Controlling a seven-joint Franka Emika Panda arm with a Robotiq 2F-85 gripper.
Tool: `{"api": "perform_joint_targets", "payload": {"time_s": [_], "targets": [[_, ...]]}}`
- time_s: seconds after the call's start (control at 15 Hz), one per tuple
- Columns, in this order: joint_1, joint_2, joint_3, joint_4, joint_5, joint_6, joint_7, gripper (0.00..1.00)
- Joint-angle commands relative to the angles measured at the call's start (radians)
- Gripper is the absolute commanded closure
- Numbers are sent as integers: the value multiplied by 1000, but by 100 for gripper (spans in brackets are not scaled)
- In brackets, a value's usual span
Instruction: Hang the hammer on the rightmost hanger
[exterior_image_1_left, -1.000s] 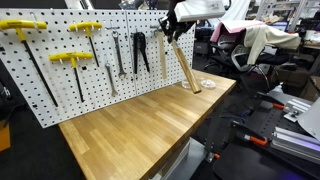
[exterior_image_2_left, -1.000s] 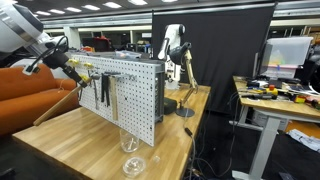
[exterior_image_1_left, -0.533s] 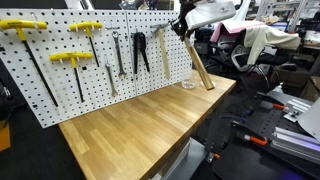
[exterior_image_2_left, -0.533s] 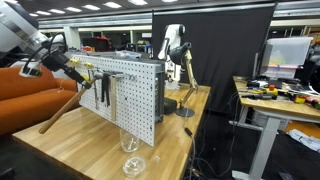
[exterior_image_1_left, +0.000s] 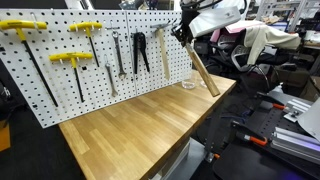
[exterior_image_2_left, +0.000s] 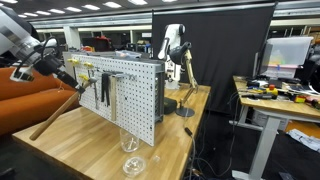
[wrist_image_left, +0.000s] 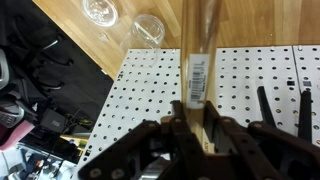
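The end effector (exterior_image_1_left: 184, 30) is clenched on the hammer (exterior_image_1_left: 203, 72) close to its head end. The long pale handle slants down and away from it toward the bench (exterior_image_1_left: 140, 130), and its free end sits low by the bench's far corner; whether it touches the wood cannot be told. In the wrist view the handle runs straight out from between the jaws, across the pegboard (wrist_image_left: 250, 75) lying below the end effector. The black-handled pliers (wrist_image_left: 262, 110) are off to one side, and two glasses (wrist_image_left: 148, 30) stand on the bench beyond the pegboard's edge. The fingers hide the head, and the hanger is too small to pick out. The step in hand looks like carrying the hammer to the pegboard's outer end. To do it well, I would first bring the handle nearer to vertical, so its free end cannot sweep the glasses or scrape the pegboard. Then I would face the pegboard squarely with the head above the hanger, lower until the head seats, and only then release.
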Motion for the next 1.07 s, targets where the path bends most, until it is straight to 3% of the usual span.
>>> {"api": "perform_joint_targets", "payload": {"time_s": [0.0, 0.07, 0.13, 0.6, 0.67, 1.0], "targets": [[1, -58, 32, -25, 29, 25, -70, 94], [9, -61, 40, -27, 40, 35, -94, 94], [-11, -20, 51, -8, 22, 21, -38, 77], [-5, -33, 60, -17, 34, 26, -66, 77], [-5, -33, 60, -17, 34, 26, -66, 94], [-39, -151, 20, -154, -11, 79, -80, 94]]}}
